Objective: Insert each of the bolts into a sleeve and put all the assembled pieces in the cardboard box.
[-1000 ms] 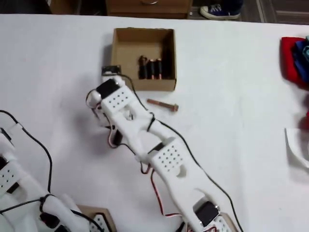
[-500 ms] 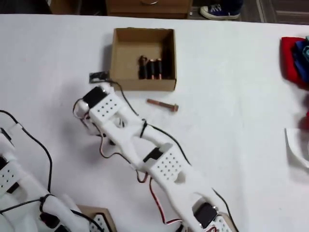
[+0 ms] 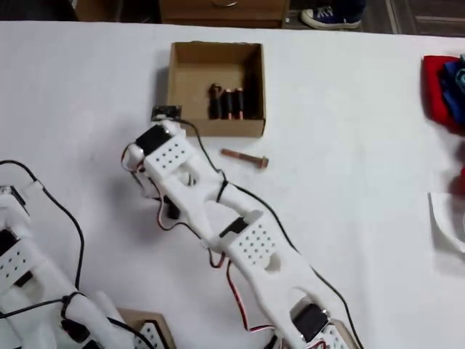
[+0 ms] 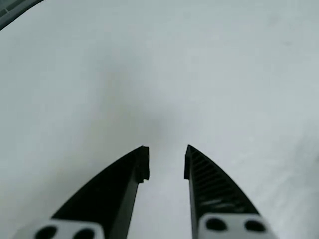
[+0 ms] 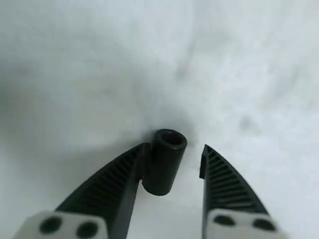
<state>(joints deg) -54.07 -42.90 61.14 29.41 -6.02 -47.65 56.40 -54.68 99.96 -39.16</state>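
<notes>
The right gripper (image 5: 174, 147) is sitting part open around a black sleeve (image 5: 163, 168) — the sleeve is touching one finger while a gap is showing on the other side, so nothing is clamping it yet. Over the last second the right arm (image 3: 247, 240) has been swinging its wrist away from the nearest corner of the box (image 3: 176, 80), out to the side, and is now coming back close to that corner. To my eye it is lining its fingers up on the sleeve, which is resting on the white table (image 3: 363, 109) under the wrist, seemingly on end. The bolt (image 3: 245, 158) is lying unmoved just in front of the box, and three assembled pieces (image 3: 227, 103) are resting inside. The left gripper (image 4: 166, 149) is hanging over bare table, its fingers narrowly apart and holding nothing — so one last pairing is waiting to be made.
</notes>
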